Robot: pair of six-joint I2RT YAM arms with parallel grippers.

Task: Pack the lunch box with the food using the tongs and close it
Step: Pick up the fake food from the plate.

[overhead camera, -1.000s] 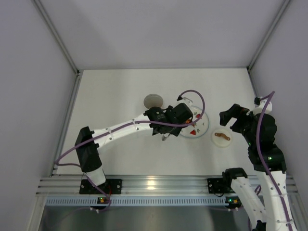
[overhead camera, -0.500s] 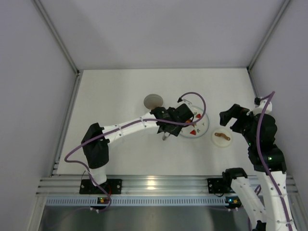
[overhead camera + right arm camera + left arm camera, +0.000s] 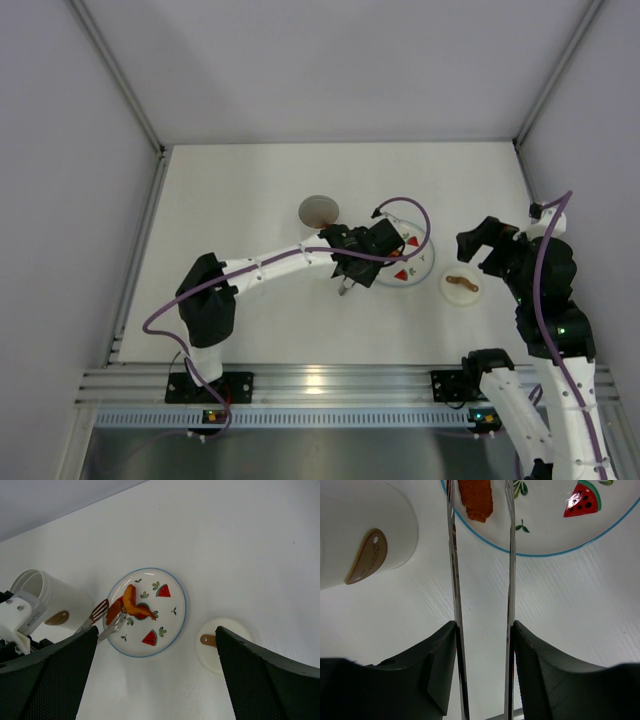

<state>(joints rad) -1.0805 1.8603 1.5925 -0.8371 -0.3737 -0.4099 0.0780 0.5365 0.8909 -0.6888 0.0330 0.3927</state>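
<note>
Top external view: white table [image 3: 250, 190] between pale grey walls [image 3: 350, 60]. Left gripper [image 3: 484, 627] clamps metal tongs [image 3: 510, 580], their tips either side of an orange food piece [image 3: 476, 500] at the watermelon plate [image 3: 422, 266]'s left rim. Lunch box [image 3: 319, 211] stands near the plate's far-left side. Right gripper [image 3: 478, 250] gapes wide, right of the plate. Since a second ago, the left arm's elbow has swung toward the plate.

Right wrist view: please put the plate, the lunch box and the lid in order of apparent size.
1. Plate, the largest.
2. Lunch box, somewhat smaller.
3. Lid, the smallest, though part of it is hidden.
</note>
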